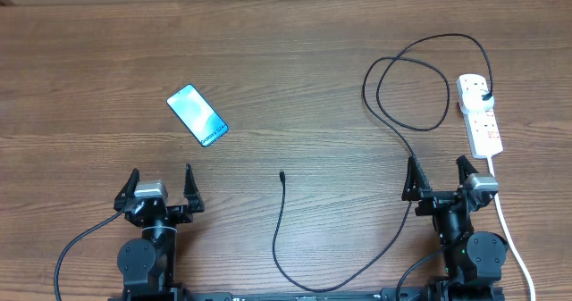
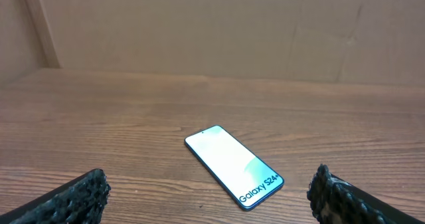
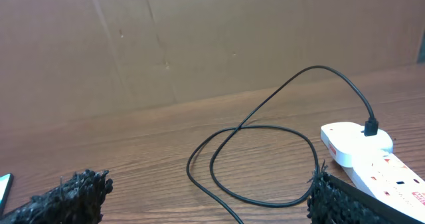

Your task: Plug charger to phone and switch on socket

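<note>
The phone lies flat on the wooden table at the left, cyan screen up; it also shows in the left wrist view, ahead of the fingers. The black charger cable loops at the right; its black plug sits in the far end of the white socket strip, and its small tip lies loose mid-table. The cable and the strip show in the right wrist view. My left gripper is open and empty below the phone. My right gripper is open and empty near the strip.
The strip's white cord runs down past the right arm to the table's front edge. A brown cardboard wall stands behind the table. The cable's lower run curves along the front between the arms.
</note>
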`<state>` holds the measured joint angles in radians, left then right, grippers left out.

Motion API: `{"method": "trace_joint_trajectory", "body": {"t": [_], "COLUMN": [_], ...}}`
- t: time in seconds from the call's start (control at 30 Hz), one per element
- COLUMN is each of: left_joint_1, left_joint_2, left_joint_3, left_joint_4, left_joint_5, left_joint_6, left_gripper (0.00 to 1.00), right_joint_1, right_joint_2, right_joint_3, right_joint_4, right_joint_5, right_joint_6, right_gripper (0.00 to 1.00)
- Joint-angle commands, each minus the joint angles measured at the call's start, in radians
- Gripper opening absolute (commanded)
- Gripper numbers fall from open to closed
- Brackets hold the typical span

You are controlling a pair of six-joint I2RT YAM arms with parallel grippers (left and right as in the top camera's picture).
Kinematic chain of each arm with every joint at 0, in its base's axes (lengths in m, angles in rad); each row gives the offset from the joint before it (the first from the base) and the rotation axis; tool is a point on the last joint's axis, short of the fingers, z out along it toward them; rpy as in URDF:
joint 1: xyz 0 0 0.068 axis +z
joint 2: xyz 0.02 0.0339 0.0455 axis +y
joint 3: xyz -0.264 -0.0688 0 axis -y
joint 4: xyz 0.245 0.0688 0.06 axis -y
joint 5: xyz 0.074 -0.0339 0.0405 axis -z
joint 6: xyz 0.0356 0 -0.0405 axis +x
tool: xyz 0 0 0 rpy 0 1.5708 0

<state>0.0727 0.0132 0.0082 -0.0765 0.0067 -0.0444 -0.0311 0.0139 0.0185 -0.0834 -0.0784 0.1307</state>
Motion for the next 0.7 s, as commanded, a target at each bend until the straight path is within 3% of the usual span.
{"method": "trace_joint_trajectory", "body": {"t": [0.0,0.43,0.67], "left_joint_1": [0.006,0.006,0.006], "left_joint_2": [-0.007,-0.007,-0.007], "left_joint_3": [-0.003,-0.001,0.063], "left_joint_4": [-0.002,0.003,-0.070], "left_joint_5": [-0.013,0.077,0.086], "left_joint_6": [0.023,0.012,0.037], "left_gripper": [1.00,1.00,1.00], "right_joint_1": [0.006,0.006,0.006], "right_joint_2": [-0.011,-0.011,-0.011], "right_joint_3": [-0.011,-0.011,-0.011], "right_joint_4": [0.003,0.003,0.003], "right_joint_5": [0.007,0.007,0.007], "right_joint_6": [-0.004,-0.005,-0.004], "right_gripper": [1.00,1.00,1.00]}}
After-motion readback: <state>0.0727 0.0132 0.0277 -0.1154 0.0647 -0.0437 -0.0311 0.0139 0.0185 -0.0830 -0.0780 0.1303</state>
